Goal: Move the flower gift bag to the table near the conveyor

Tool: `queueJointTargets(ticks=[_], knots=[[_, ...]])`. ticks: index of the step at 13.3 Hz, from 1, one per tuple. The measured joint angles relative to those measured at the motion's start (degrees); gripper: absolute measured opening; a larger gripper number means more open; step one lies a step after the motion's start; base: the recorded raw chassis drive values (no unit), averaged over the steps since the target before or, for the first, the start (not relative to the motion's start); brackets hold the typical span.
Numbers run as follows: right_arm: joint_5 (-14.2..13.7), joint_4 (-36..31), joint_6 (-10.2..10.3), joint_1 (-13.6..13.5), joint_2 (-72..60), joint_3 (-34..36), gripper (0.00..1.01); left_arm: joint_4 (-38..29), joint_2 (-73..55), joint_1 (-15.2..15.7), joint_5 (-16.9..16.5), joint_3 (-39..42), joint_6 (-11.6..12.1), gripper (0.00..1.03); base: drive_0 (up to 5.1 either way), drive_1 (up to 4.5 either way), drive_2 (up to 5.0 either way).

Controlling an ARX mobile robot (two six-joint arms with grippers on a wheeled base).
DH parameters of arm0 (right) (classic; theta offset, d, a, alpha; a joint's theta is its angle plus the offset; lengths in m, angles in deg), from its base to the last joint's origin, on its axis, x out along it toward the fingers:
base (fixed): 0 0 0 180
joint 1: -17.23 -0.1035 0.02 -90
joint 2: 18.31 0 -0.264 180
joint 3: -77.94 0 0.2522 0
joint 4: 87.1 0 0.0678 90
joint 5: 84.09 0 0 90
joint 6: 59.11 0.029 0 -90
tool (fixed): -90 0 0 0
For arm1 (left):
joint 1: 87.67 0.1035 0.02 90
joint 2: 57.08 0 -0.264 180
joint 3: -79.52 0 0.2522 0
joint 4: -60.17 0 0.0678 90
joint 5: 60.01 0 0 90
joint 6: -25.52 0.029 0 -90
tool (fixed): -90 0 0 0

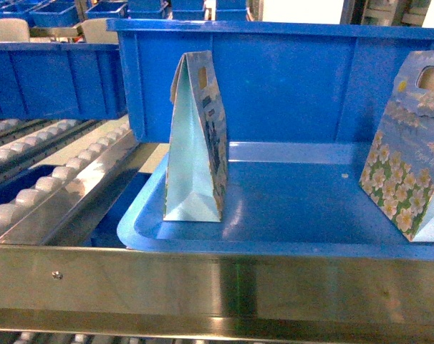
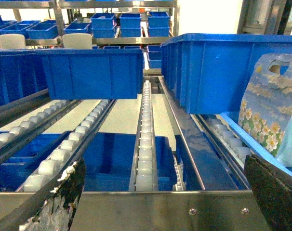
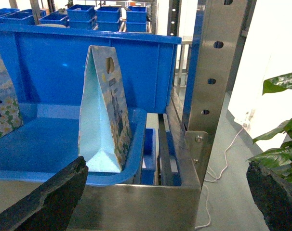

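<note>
A flower gift bag (image 1: 195,143) stands upright in a pale blue tray (image 1: 288,236), its pale blue side facing me. Another flower gift bag (image 1: 410,150) leans at the tray's right, daisy face showing. The left wrist view has a flower gift bag (image 2: 269,110) at its right edge, right of my left gripper (image 2: 164,166), which is open and holds nothing. My right gripper (image 3: 167,166) is open too, below and in front of a flower gift bag (image 3: 105,110) near the tray's right corner. Conveyor rollers (image 1: 66,172) run on the left. The table is out of view.
A steel shelf rail (image 1: 217,287) crosses the front, between the grippers and the tray. A tall blue crate (image 1: 288,79) stands behind the bags, with more blue crates (image 2: 93,72) over the rollers. A steel upright post (image 3: 208,77) and a plant (image 3: 281,120) are at the right.
</note>
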Motion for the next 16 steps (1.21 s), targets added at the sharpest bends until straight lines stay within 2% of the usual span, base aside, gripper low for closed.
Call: queueJointTargets(ticks=[11,12,13,14,16], knots=[[0.0,0.0,0.0,0.0,0.0,0.0,0.98,0.0,0.0,0.0,0.0,0.0,0.0,0.98,5.0,-1.46,-3.3],[-0.6,-3.1,-0.4,-0.4,-1.2,0.0,0.98,0.2,0.3,-0.1,-0.2,0.0,0.0,0.98,5.0,-1.46,-3.3],[-0.3,-8.8,-0.5,-0.3,-6.1,0.0,0.98,-3.2,-1.0,-0.7,-0.2,0.0,0.0,0.98,5.0,-1.46,-3.3],[0.2,-14.2,-0.6,-0.3,-11.5,0.0,0.98,-8.0,-4.7,-1.5,-0.2,0.0,0.0,0.98,5.0,-1.46,-3.3],[2.2,-26.9,-0.6,1.3,-25.6,-1.0,0.98,-21.7,-19.0,-4.1,0.2,-0.3,0.0,0.98,5.0,-1.46,-3.3]])
